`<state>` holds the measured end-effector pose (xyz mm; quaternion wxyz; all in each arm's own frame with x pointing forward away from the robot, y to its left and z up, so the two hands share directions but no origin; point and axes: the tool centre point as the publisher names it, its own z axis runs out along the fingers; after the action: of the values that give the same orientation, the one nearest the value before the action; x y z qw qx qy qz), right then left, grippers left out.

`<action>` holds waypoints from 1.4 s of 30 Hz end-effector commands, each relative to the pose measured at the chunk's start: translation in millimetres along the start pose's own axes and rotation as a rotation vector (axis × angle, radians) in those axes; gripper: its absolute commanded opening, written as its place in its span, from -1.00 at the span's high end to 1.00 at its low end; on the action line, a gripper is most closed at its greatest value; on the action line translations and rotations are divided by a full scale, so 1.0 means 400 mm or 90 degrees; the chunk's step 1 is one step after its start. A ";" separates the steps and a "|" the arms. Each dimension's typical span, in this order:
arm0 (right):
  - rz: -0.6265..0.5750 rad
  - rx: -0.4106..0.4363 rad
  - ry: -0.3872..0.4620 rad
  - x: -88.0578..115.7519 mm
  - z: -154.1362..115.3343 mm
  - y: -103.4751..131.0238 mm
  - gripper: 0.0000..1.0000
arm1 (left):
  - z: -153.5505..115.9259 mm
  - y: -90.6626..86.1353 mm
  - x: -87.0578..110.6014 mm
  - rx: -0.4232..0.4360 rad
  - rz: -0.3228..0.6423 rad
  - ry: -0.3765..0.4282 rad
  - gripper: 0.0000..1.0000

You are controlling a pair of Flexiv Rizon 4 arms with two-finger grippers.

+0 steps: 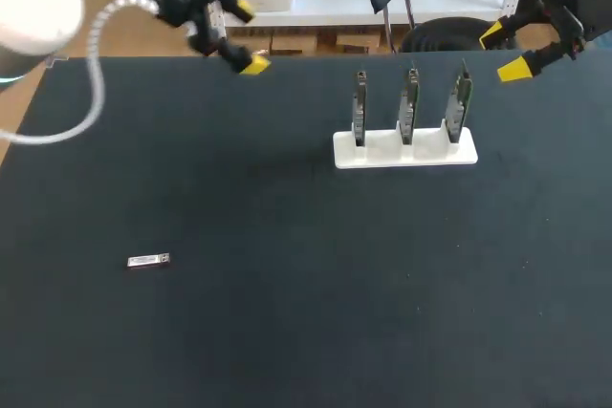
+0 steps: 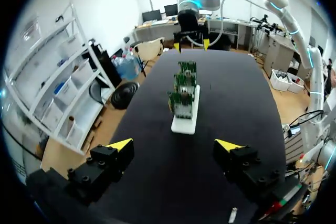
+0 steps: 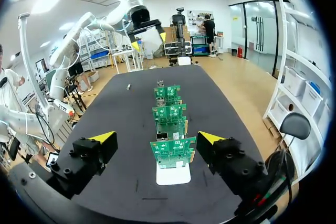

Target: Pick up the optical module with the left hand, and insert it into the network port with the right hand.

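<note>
Lying well left of the white rack point(image 1: 404, 153), long axis parallel to it, the optical module point(image 1: 148, 261) is reached easier by the left gripper point(image 1: 247, 38), spread empty like the right gripper point(image 1: 504, 51).

The optical module point(image 1: 148, 261), a small silvery bar, lies flat on the dark worktop point(image 1: 306, 312), well apart from three green boards point(image 1: 409, 105) upright in a white holder point(image 1: 404, 152). The network port, on a board, is visible.
</note>
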<state>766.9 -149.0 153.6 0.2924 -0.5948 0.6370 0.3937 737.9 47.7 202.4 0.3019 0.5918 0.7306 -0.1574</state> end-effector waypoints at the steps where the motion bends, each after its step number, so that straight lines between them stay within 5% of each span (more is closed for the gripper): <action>1: 0.000 0.002 0.000 0.000 0.000 0.003 -1.00 | -0.154 -0.116 0.104 -0.088 -0.025 -0.026 -1.00; 8: 0.000 0.002 0.000 0.000 0.000 0.003 -1.00 | -0.191 -0.206 0.220 -0.090 -0.079 -0.002 -1.00; 20: 0.000 0.002 0.000 0.000 0.000 0.003 -1.00 | -0.222 -0.361 0.365 -0.009 -0.095 0.163 -1.00; 28: 0.000 0.002 0.000 0.000 0.000 0.003 -1.00 | -0.186 -0.407 0.422 0.025 -0.074 0.265 -1.00; 36: 0.000 0.002 0.000 0.000 0.000 0.003 -1.00 | -0.132 -0.437 0.487 0.084 -0.057 0.309 -1.00; 42: 0.000 0.002 0.000 0.000 0.000 0.003 -1.00 | -0.116 -0.442 0.531 0.078 -0.067 0.336 -1.00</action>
<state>766.8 -149.0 153.6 0.2924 -0.5948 0.6370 0.3936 527.4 196.4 88.5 0.0662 0.5912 0.8011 -0.0656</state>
